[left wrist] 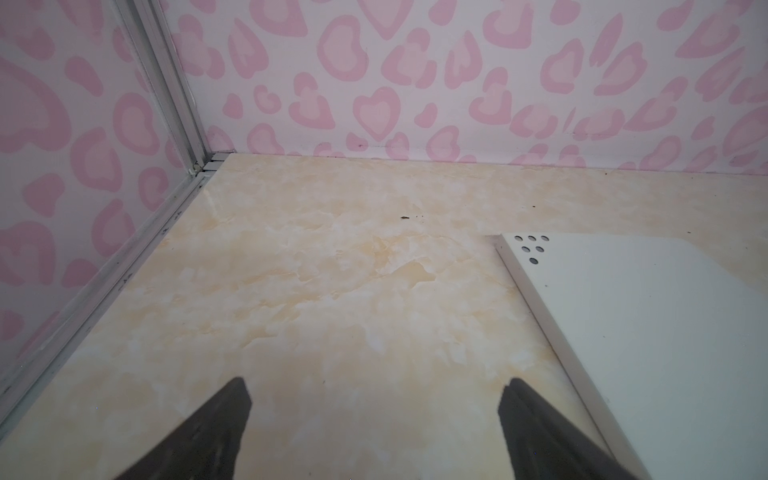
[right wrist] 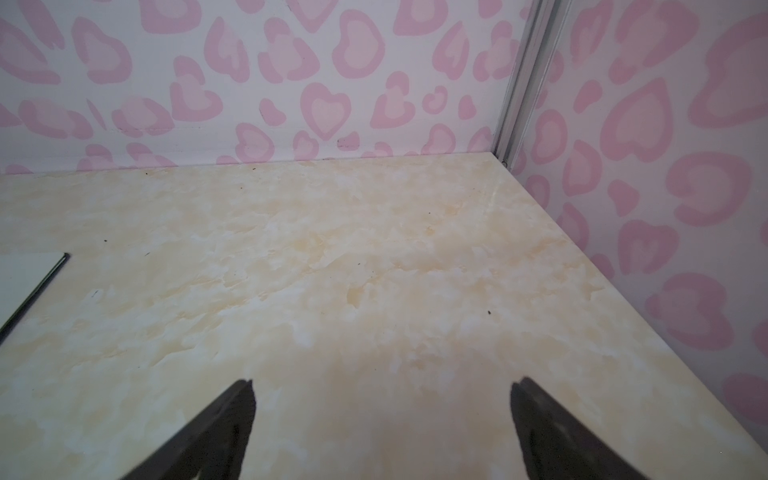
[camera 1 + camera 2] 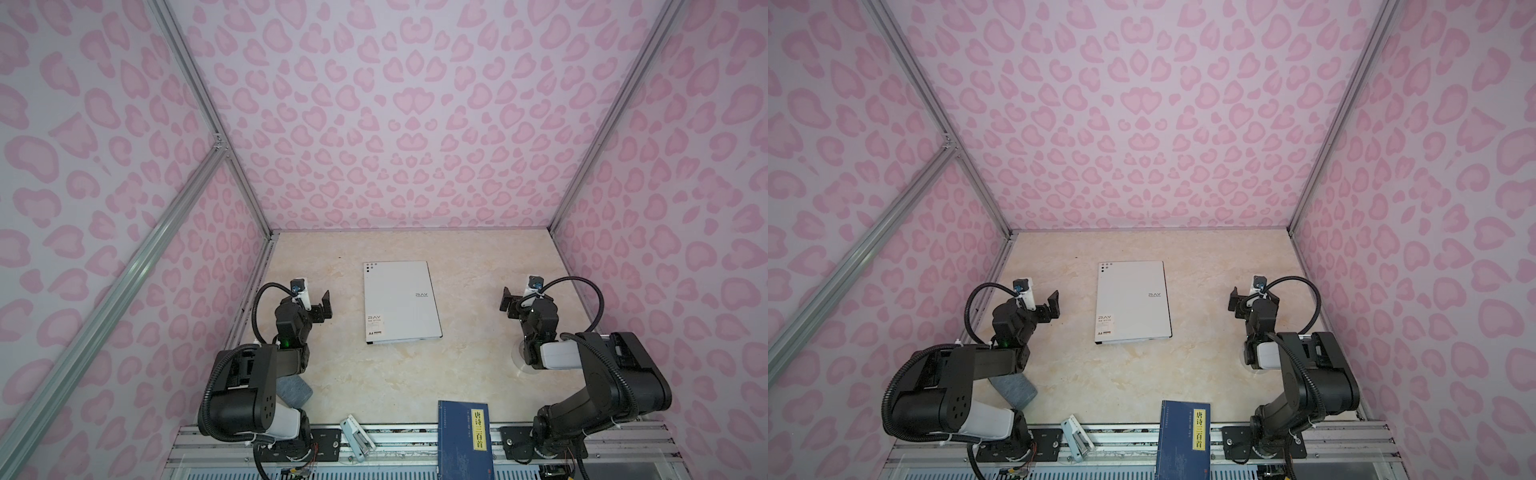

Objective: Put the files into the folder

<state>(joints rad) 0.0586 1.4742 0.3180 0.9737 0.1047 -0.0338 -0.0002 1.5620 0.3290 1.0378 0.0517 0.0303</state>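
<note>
Overhead, cream marble tabletop, pink heart-print walls, closed folder centred

White walls printed with pink heart-like blotches enclose three sides, joined by aluminium struts. The worktop is glossy beige marble-patterned, evenly lit.

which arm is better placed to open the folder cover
Probably the right: the folder shows its dark-lined free edge toward the open right fingers, while its solid white spine faces the left fingers.
</note>
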